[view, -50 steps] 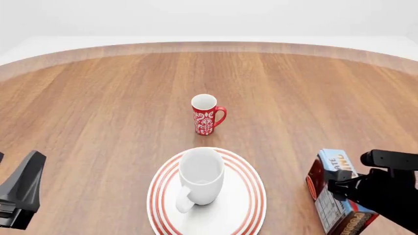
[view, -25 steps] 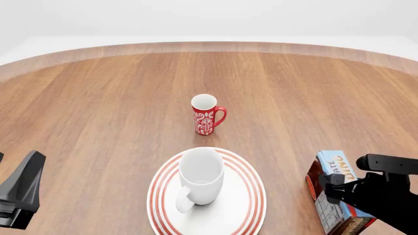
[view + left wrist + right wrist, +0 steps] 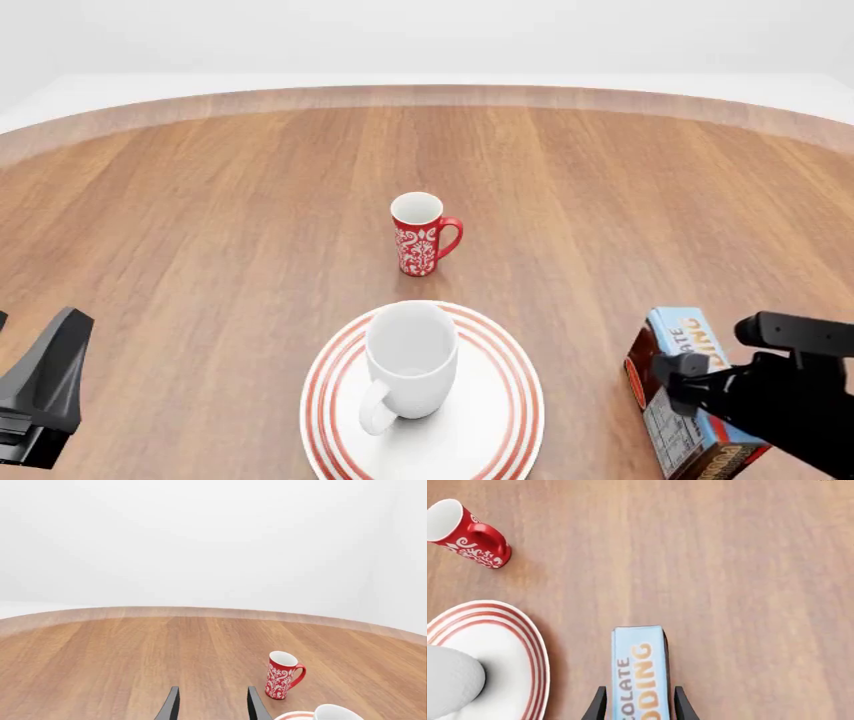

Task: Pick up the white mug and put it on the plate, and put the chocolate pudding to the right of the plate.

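Note:
The white mug point(image 3: 411, 362) stands upright on the red-ringed plate point(image 3: 518, 400) at the table's near middle, handle toward the near left. The chocolate pudding point(image 3: 678, 345) stands on the wood just right of the plate. My right gripper point(image 3: 727, 360) is over it. In the right wrist view its fingers point(image 3: 599, 706) flank the carton point(image 3: 639, 670) with a small gap on each side, so my right gripper point(image 3: 639, 707) is open. My left gripper point(image 3: 43, 395) is open and empty at the near left, far from everything; it also shows in the left wrist view point(image 3: 212, 707).
A slim red mug with white pattern point(image 3: 420, 236) stands upright behind the plate, near the table's middle. It also shows in the left wrist view point(image 3: 283, 676) and the right wrist view point(image 3: 467, 532). The table's curved far edge point(image 3: 427, 92) runs across the back.
The pudding carton has settled slightly closer to upright beside the plate, and my right gripper has shifted a little around it. The left arm, the mugs and the plate have not moved.

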Tool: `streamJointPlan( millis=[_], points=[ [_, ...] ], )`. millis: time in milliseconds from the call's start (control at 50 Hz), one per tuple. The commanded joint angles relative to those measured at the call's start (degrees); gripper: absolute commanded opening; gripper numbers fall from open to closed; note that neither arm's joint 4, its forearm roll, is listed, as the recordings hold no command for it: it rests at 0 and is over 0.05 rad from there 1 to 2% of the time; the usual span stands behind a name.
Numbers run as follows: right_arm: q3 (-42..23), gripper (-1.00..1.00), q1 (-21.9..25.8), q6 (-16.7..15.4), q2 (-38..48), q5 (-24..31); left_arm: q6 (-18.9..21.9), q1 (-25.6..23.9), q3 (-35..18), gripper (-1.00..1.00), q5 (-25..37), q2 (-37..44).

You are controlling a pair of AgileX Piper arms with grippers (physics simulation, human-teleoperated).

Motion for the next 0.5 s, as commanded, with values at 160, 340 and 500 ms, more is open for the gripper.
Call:
streamJointPlan(
  millis=[160, 340, 500],
  points=[
    [-2.1, 1.0, 0.0, 0.0, -4.1, 4.8, 0.0, -0.1, 0.0, 1.0, -0.1, 0.0],
    [-5.4, 1.0, 0.1, -0.4, -7.5, 9.2, 0.0, -0.1, 0.0, 1.0, -0.1, 0.0],
    [-9.0, 1.0, -0.3, -1.0, -10.7, 13.4, 0.0, -0.1, 0.0, 1.0, -0.1, 0.0]
  ],
)
